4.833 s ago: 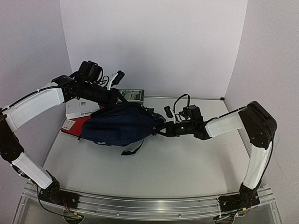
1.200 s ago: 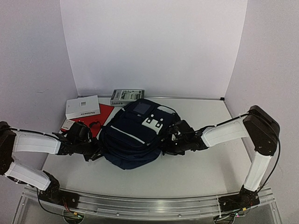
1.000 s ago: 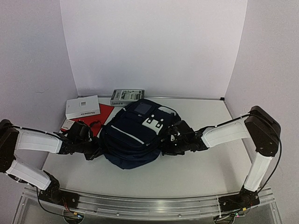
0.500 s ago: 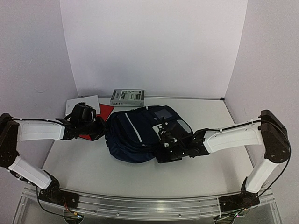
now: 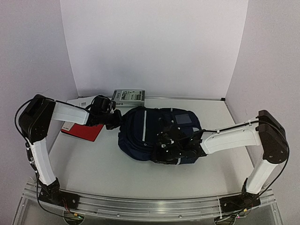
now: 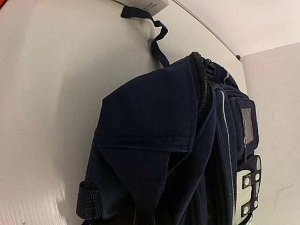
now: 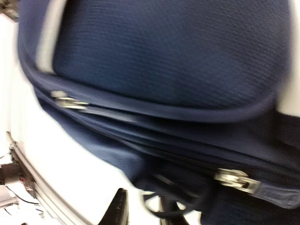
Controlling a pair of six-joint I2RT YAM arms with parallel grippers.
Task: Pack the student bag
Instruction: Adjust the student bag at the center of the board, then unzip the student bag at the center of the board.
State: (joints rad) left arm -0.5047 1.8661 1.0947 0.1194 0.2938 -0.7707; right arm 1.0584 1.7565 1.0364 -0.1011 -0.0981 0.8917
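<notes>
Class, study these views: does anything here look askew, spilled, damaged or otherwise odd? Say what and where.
The large navy-blue fabric backpack lies slumped flat mid-table, not upright, with one dark strap trailing loose across the white table. Nothing looks spilled or torn.

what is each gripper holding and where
Left gripper is shut on the student bag at its left end; for the right gripper it cannot be told.

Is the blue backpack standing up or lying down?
Lying down. The student bag rests flat on the table, with its white stripe facing up.
</notes>
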